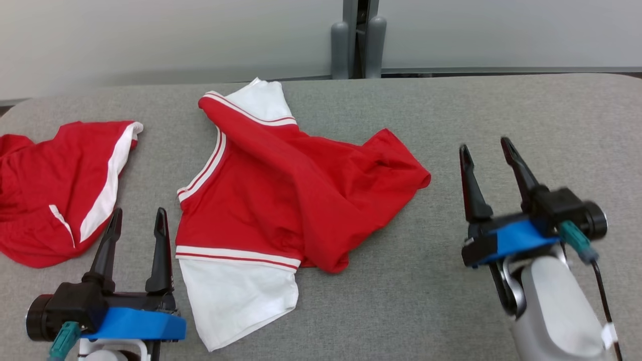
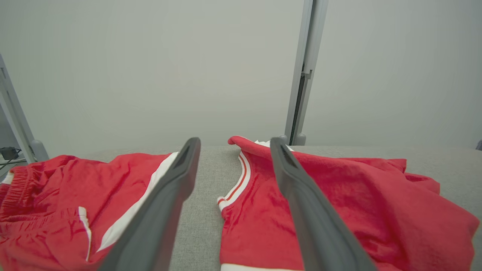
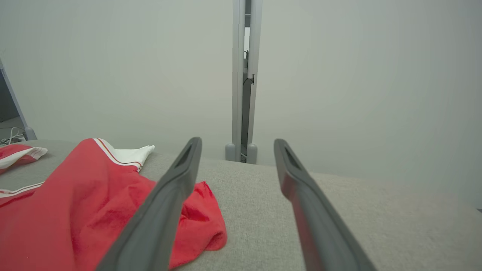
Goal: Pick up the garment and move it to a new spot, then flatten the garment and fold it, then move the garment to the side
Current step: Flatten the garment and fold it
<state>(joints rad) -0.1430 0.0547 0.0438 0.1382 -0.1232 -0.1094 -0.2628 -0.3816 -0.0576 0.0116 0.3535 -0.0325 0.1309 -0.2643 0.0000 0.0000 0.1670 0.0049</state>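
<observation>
The left gripper (image 1: 139,210) has its two dark fingers spread wide, and nothing is between them. It is held up above the near edge of the gray table (image 1: 501,110), with its fingers pointing away from the robot. It is over the bare strip of table between two red pieces of clothing. Its right finger is just beside the edge of the red shirt (image 1: 281,200), and its left finger is just beside the red shorts (image 1: 45,190). Neither finger touches the cloth. The right gripper (image 1: 484,144) is spread wide too and holds nothing. It is on the other side, over bare table, a little way off from the shirt, and it looks a bit blurry. The shirt lies in the middle of the table and it is not flat. It is red with white sleeves and thin red and white stripes. One white sleeve lies close to the robot and the other is at the far side. The red part is bunched up and flops over to the right. The shorts lie at the left with a white stripe down the side. Behind the table is a pale wall (image 1: 150,40) with a gray post (image 1: 358,40).
</observation>
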